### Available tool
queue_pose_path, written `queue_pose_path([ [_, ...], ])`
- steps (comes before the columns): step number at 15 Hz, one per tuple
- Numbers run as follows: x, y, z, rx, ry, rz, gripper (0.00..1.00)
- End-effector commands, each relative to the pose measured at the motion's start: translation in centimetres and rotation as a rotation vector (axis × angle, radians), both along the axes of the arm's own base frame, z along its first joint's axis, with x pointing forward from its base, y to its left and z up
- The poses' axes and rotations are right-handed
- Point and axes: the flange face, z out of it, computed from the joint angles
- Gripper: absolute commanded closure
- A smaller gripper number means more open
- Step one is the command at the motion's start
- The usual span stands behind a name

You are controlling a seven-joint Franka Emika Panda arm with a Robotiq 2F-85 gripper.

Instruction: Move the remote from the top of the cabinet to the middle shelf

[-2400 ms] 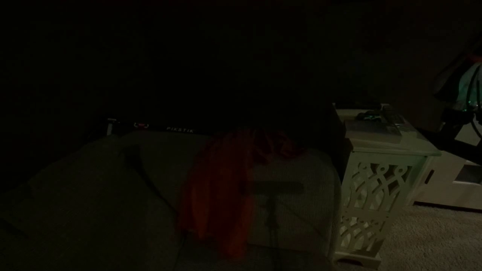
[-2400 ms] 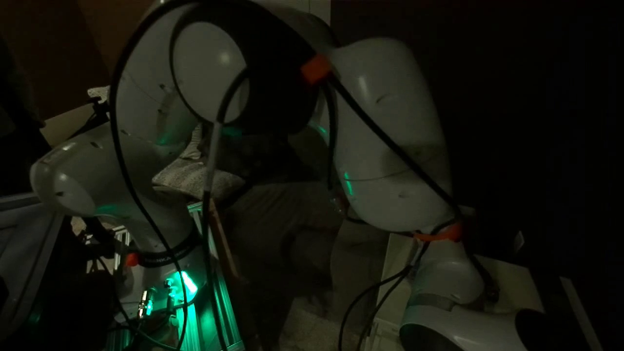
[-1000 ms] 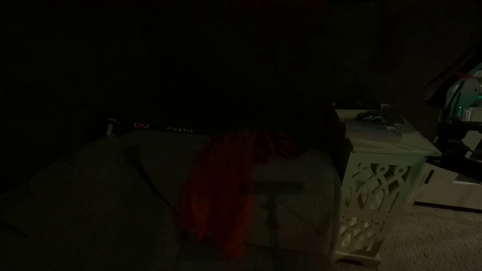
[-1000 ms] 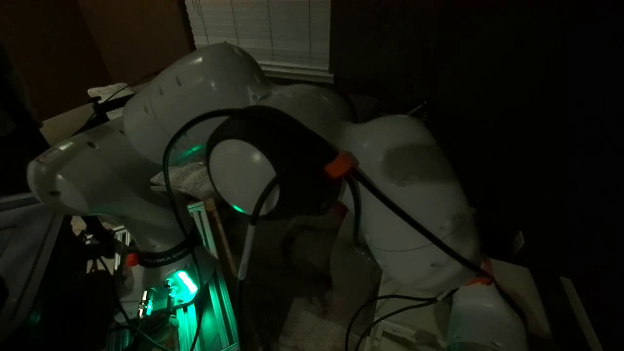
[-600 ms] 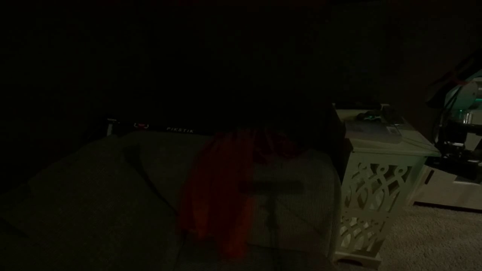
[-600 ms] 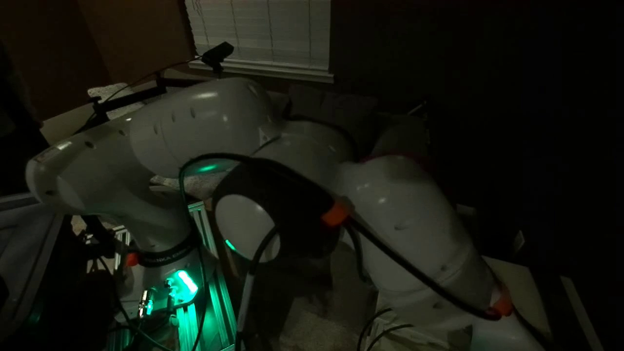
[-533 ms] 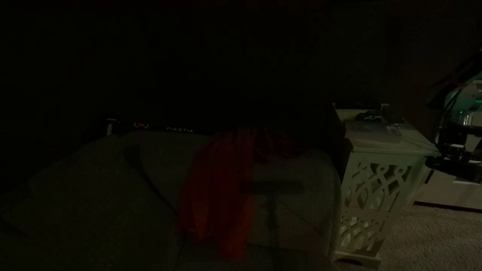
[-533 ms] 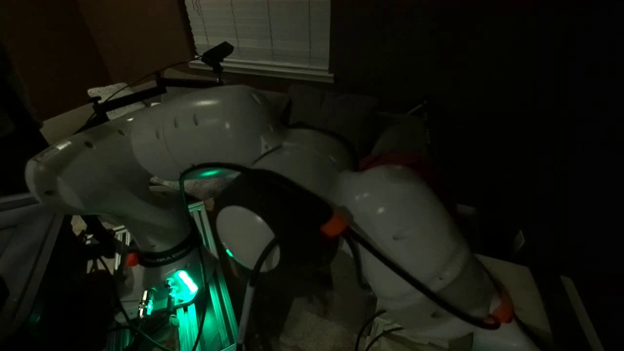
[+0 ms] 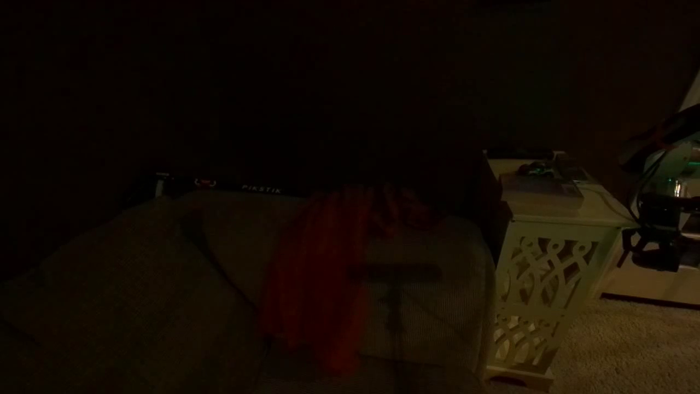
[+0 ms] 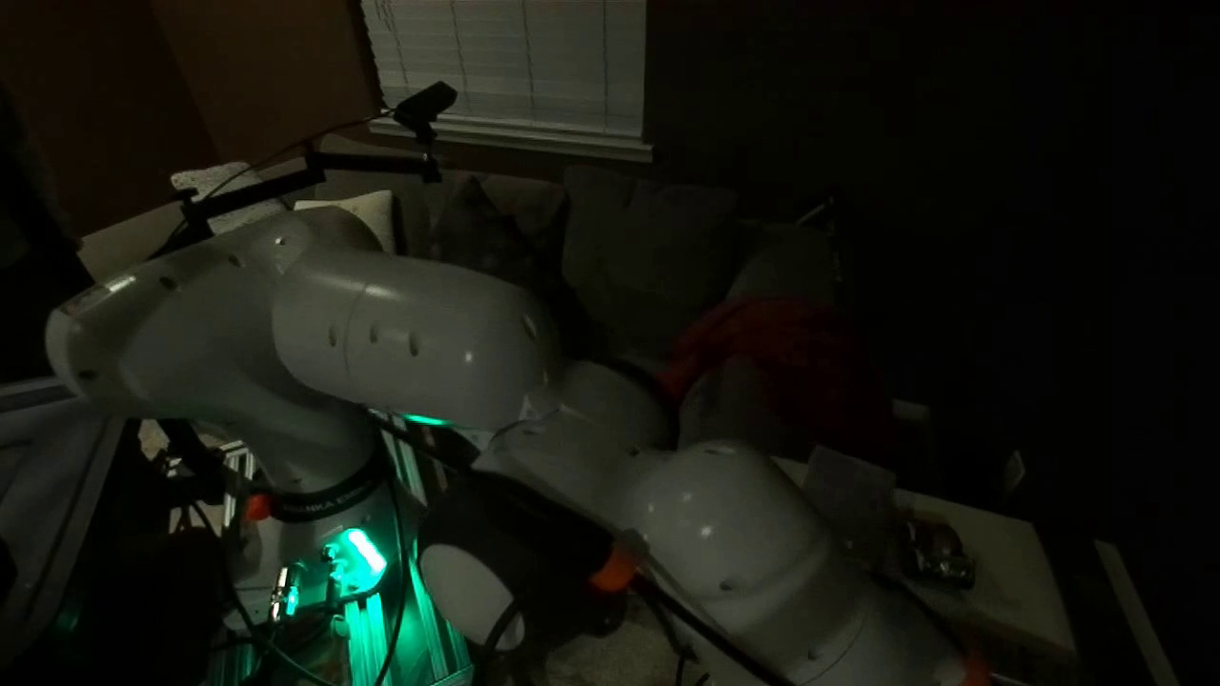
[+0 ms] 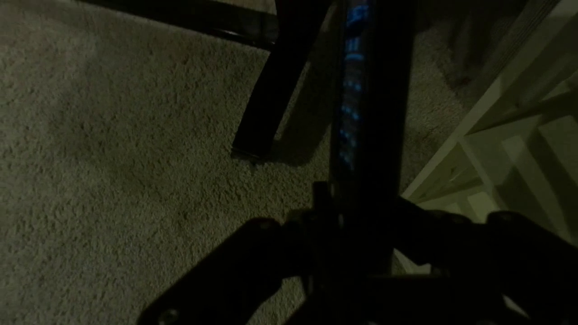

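- The pincer (image 11: 359,203) clenches the remote (image 11: 354,95) over the carpet (image 11: 144,158), left of the cabinet (image 11: 519,149) in the wrist view.
- The arm (image 10: 419,333) sits lower than before, baring more red cloth (image 10: 777,333).

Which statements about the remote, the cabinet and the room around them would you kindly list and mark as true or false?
1. The gripper holds the remote. True.
2. The white cabinet has a lattice-cut side. True.
3. The remote rests on the cabinet's middle shelf. False: the gripper has it outside the cabinet.
4. A red cloth shows in both exterior views. True.
5. That cloth hangs over the cabinet. False: it is draped over the couch.
6. The window is uncovered. False: white blinds cover it.
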Motion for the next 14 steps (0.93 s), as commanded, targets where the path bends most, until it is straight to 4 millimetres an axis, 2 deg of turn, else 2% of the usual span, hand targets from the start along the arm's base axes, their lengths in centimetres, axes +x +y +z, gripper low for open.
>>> queue_pose_path([
  [1, -0.3, 1.0, 1.2, 0.172, -0.024, 0.013, 0.93],
  [7, -1.5, 2.4, 3.0, 0.420, -0.112, 0.188, 0.93],
  [14, -2.8, 3.2, 3.8, 0.634, -0.303, 0.409, 0.93],
])
